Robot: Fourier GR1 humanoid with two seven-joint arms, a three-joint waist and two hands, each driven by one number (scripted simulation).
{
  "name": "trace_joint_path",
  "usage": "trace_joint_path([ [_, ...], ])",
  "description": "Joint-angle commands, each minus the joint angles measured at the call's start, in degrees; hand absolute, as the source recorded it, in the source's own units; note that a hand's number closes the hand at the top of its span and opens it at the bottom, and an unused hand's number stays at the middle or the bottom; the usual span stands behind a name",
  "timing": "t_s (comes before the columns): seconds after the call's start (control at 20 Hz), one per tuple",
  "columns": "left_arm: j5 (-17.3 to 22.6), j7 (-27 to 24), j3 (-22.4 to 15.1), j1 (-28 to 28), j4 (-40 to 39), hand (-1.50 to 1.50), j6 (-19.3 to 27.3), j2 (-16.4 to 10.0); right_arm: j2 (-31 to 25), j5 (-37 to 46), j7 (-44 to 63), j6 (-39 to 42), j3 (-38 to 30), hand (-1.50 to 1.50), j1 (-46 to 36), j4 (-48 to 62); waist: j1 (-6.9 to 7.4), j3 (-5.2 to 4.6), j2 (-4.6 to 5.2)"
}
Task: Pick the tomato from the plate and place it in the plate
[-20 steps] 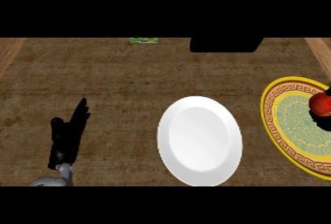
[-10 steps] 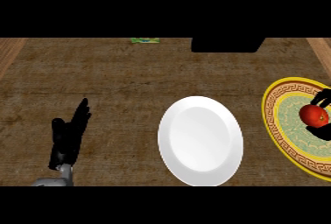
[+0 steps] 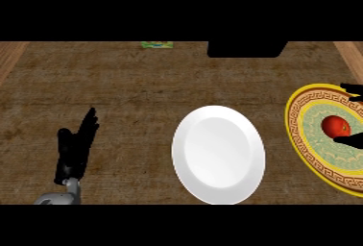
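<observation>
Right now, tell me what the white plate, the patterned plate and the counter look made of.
White plate: likely glazed ceramic; smooth, plain, with soft shading in its well.
Patterned plate: probably painted ceramic; yellow rim, key-pattern band, green centre, matte.
Counter: wood-like; brown, grainy streaks, dull finish.

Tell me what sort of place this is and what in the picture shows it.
Most likely a kitchen counter set with tableware. The signs are a brown wood-grain countertop, a plain white plate in the middle, and an ornate yellow-rimmed plate at the right with a red tomato on it.
</observation>
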State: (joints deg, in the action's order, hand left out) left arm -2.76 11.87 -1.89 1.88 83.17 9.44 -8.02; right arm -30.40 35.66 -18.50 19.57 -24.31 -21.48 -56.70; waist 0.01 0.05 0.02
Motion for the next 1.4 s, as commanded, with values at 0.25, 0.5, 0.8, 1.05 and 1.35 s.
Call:
trace_joint_path([
  [0.25, -0.1, 2.7, 0.0, 0.5, 2.5, 0.0, -0.6, -0.8, -1.6, -20.7, -5.1, 10.3, -16.2, -1.5, -1.8, 7.1, -0.14, 0.04, -0.03],
  [0.5, -0.9, 1.6, -0.9, -3.5, 4.6, 0.0, -0.1, 0.8, -4.2, -22.4, -9.7, 15.2, -14.5, -1.5, 2.7, 10.4, 0.15, -0.03, -0.05],
  [0.8, -1.8, -2.9, 1.7, 3.7, -5.3, 0.0, 0.0, 1.4, -5.5, -24.2, -14.6, 15.3, -12.3, -1.5, 1.0, 14.5, 0.05, -0.04, 0.08],
  [1.05, -2.7, 2.5, -0.2, 1.0, 0.8, 0.0, 0.6, 2.6, -3.7, -25.2, -14.1, 12.7, -9.0, -1.5, 1.0, 12.2, 0.18, -0.04, -0.01],
  [1.35, -2.7, 0.8, -0.1, -3.0, 4.4, 0.0, -0.6, 2.5, -5.5, -22.6, -19.7, 7.1, -6.7, -1.5, 3.8, 18.8, 0.35, -0.02, 0.02],
])
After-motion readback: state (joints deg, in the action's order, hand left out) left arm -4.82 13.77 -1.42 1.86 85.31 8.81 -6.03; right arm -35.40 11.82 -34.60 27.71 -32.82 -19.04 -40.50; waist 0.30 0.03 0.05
